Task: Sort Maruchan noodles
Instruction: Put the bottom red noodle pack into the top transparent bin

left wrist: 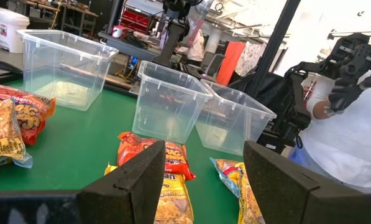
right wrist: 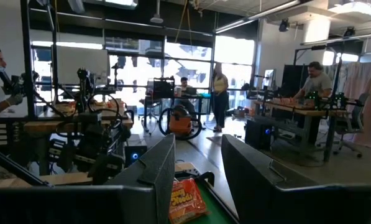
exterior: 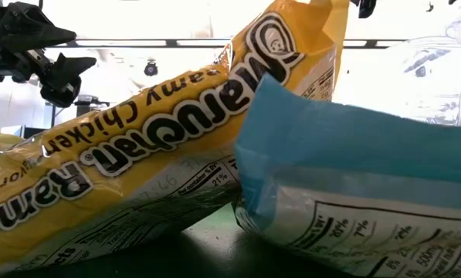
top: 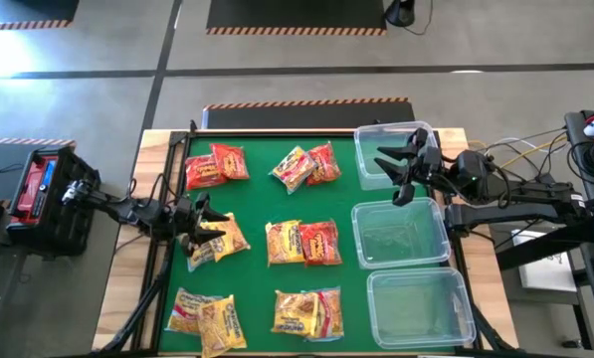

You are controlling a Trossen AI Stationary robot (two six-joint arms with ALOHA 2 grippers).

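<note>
1. Step in hand: the first pick, judging by the layout. The left gripper (top: 199, 221) hovers with fingers spread, holding nothing, over a yellow packet (top: 220, 239) at the table's (top: 260, 204) left-middle.
2. The right gripper (top: 401, 164) hangs over the far bin (top: 374, 149), fingers parted, nothing between them.
3. The Maruchan noodles (top: 301, 244) all lie on the green mat, red and yellow mixed.
4. Next move: lower, close on the packet, carry it across.
5. Containers: far bin, middle bin (top: 401, 234), near bin (top: 421, 308) all appear empty.
</note>
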